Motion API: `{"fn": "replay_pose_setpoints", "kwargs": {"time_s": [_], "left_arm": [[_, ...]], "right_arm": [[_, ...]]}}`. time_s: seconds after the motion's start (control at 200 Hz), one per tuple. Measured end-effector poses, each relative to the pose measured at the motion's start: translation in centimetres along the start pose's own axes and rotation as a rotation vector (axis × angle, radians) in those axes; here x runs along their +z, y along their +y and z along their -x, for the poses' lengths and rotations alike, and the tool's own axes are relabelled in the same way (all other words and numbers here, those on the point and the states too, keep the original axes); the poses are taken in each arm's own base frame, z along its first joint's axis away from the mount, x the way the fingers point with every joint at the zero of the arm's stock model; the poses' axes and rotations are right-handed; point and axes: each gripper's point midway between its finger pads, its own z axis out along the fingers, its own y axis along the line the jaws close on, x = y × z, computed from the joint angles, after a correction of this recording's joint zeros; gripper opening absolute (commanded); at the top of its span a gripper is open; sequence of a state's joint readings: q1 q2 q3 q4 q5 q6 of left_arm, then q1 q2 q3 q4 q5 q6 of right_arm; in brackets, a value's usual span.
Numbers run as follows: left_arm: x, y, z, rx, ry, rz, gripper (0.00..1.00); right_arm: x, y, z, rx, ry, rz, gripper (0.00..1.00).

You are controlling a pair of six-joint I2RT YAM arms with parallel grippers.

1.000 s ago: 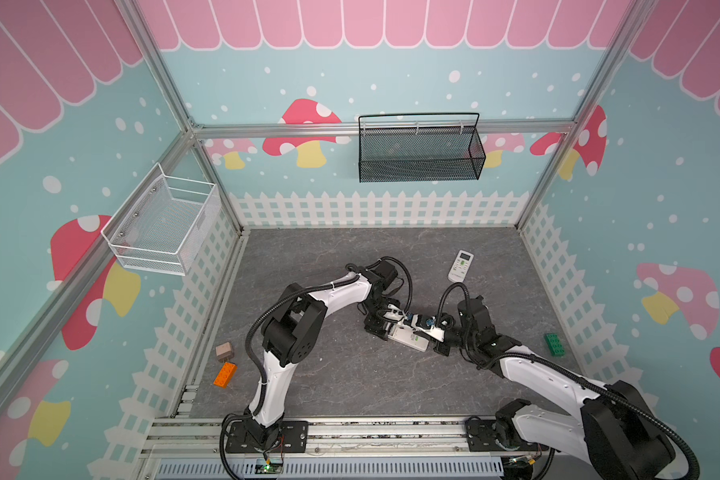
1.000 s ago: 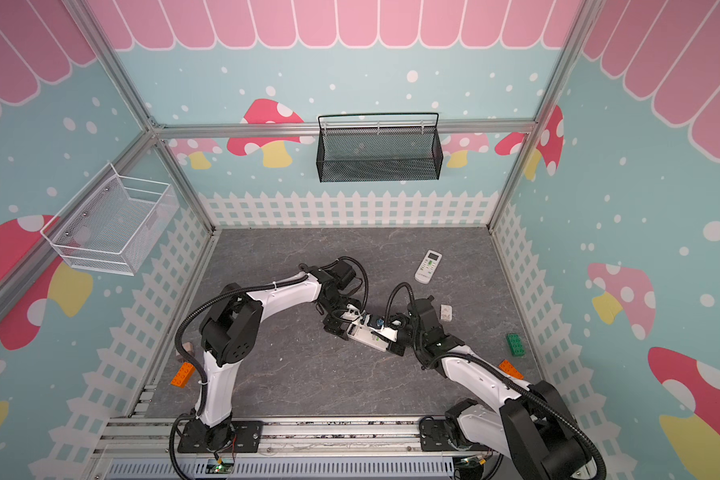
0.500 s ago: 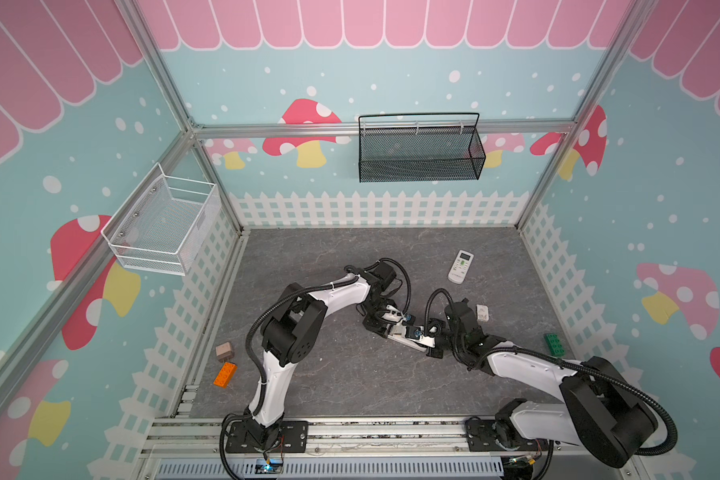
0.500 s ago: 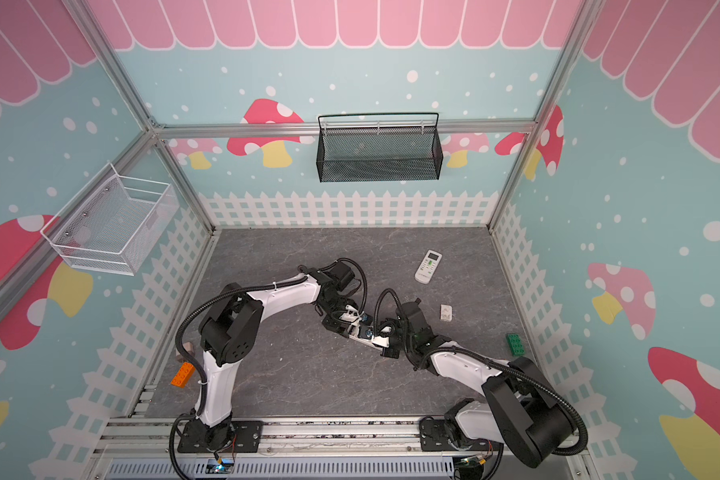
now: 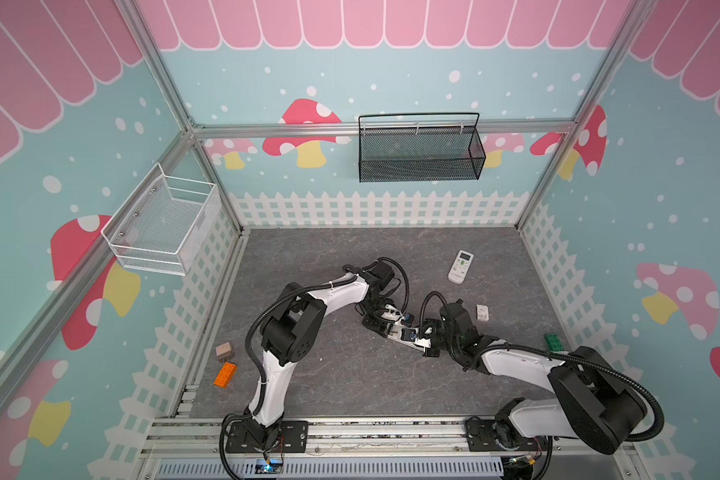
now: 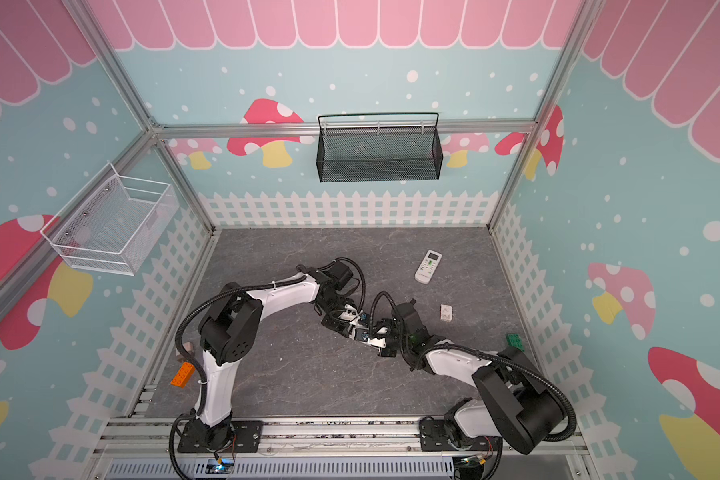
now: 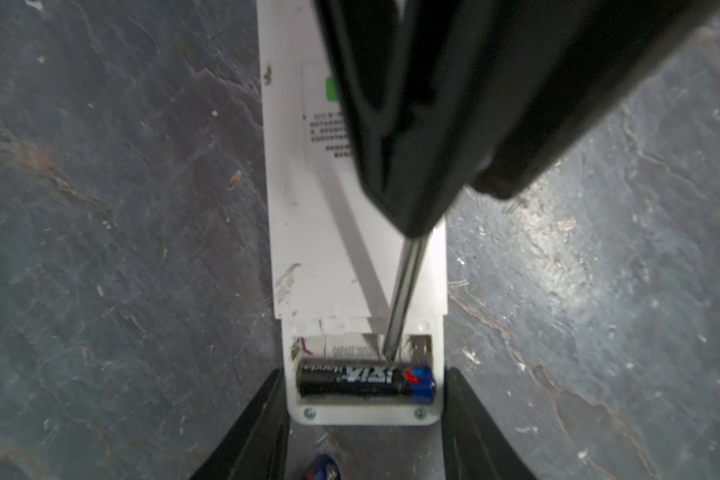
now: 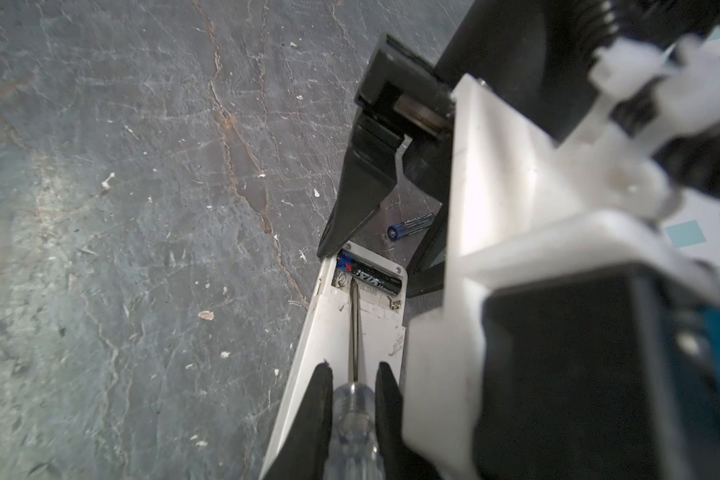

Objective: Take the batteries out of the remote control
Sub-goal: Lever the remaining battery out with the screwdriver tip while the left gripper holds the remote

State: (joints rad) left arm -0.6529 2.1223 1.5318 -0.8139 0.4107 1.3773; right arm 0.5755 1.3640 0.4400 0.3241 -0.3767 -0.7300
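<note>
Batteries (image 8: 368, 276) are half out of the remote (image 7: 341, 270), which lies back up on the floor (image 5: 329, 386) near its centre, a shade toward 5 o'clock in both top views. A loose battery (image 8: 410, 224) rests on the floor just past the remote's open end, between the fingers of the left gripper (image 7: 365, 376). A black battery (image 7: 358, 382) sits in the slot nearest that end, and the slot beside it is bare down to its contacts. The right gripper (image 8: 354, 368) is clamped on the clear handle of a screwdriver (image 8: 352, 419). Its tip reaches into the bare slot and meets the black battery's side, so the step in hand looks like prying it up. The left gripper's jaws stand partly closed, one finger on each side of the remote's end, at or just beside its edges; whether they truly pinch it cannot be told. A small pale piece, probably the cover (image 5: 482, 312), lies near at 3 o'clock from the remote. A second remote (image 5: 460, 266) lies face up toward 2 o'clock, well apart from both arms. Nothing shows whether it holds batteries, and if it does, that job looks unstarted. By this reckoning one battery is out, one is under the blade, and no others are in sight.
</note>
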Motion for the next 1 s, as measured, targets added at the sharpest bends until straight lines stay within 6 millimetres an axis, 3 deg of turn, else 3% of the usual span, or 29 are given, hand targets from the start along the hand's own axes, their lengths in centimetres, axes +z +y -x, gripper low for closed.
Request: {"fn": "replay_pose_setpoints", "kwargs": {"time_s": [0.996], "left_arm": [[-0.07,0.12,0.02,0.014,-0.012,0.003,0.53]], "right_arm": [[0.5,-0.51,-0.22,-0.047,0.022,-0.034,0.0]]}}
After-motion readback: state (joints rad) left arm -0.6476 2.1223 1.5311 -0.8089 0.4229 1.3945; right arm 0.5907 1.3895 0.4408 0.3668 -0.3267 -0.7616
